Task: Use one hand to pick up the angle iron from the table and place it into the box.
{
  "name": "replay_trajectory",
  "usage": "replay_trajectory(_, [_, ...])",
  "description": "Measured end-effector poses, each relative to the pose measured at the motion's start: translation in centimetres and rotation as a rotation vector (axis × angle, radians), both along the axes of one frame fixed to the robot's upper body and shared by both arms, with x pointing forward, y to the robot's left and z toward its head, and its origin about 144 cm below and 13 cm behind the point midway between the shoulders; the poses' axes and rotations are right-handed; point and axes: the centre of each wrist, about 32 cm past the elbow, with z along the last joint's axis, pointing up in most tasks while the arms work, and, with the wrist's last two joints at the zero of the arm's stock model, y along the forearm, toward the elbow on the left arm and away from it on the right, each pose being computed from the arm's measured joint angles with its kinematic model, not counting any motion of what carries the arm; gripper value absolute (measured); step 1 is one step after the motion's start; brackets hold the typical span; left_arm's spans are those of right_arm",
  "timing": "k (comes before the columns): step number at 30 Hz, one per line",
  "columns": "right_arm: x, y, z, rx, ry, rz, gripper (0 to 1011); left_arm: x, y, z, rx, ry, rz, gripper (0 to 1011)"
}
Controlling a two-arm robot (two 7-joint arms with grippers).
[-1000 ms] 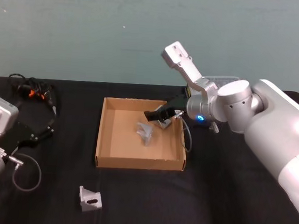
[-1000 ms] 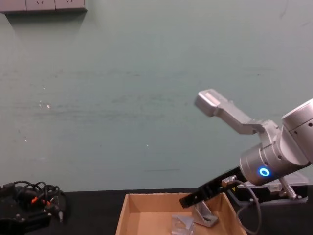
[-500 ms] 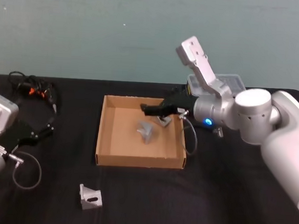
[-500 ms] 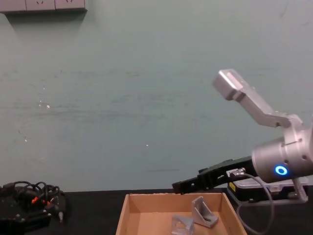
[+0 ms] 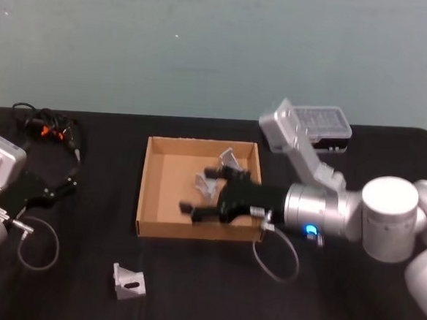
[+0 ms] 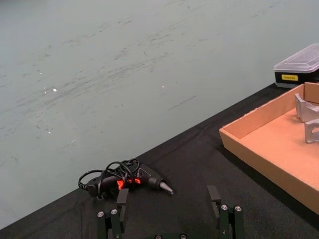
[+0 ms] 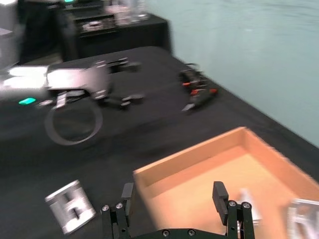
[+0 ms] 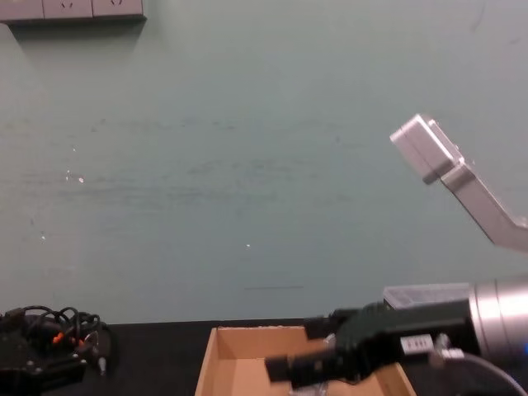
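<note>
The loose angle iron [image 5: 129,284] lies on the black table [image 5: 211,299], at about 7 o'clock from the box [image 5: 144,192] and apart from its near wall. Nothing touches it. Two more are inside the box: the far angle iron [image 5: 228,159] near the back wall at about 1 o'clock from the box's centre, and the near angle iron [image 5: 202,182] close to the middle. That makes three in all, one on the table and two boxed.

The right gripper [image 5: 200,190] is over the box's near half, reaching in from 3 o'clock above the near right corner. Its forearm lies almost level, with the blue ring [image 5: 310,230] just outside the box wall. The black fingers [image 5: 190,205] point toward 9 o'clock. They are spread wide with nothing between them. One fingertip sits just beside the near angle iron, though I cannot tell whether it touches.

The left gripper [image 6: 167,199] is parked at about 9 o'clock from the box, well apart from it. Its jaws are also spread and empty.

One small black case with a clear lid [image 5: 322,125] stands at 2 o'clock from the box. One cable tangle with orange bits [image 5: 47,128] lies at 10 o'clock, near the table's far left edge.
</note>
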Motion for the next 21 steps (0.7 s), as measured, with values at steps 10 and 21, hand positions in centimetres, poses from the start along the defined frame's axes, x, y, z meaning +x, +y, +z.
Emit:
replay_trajectory(10, [-2.0, 1.2, -0.8, -0.040, -0.036, 0.224, 1000, 0.0, 0.0, 0.0, 0.000, 0.000, 0.000, 1000])
replay_trajectory(21, [-1.5, 4.2, -0.8, -0.143, -0.029, 0.409, 1000, 0.0, 0.0, 0.0, 0.000, 0.000, 0.000, 1000])
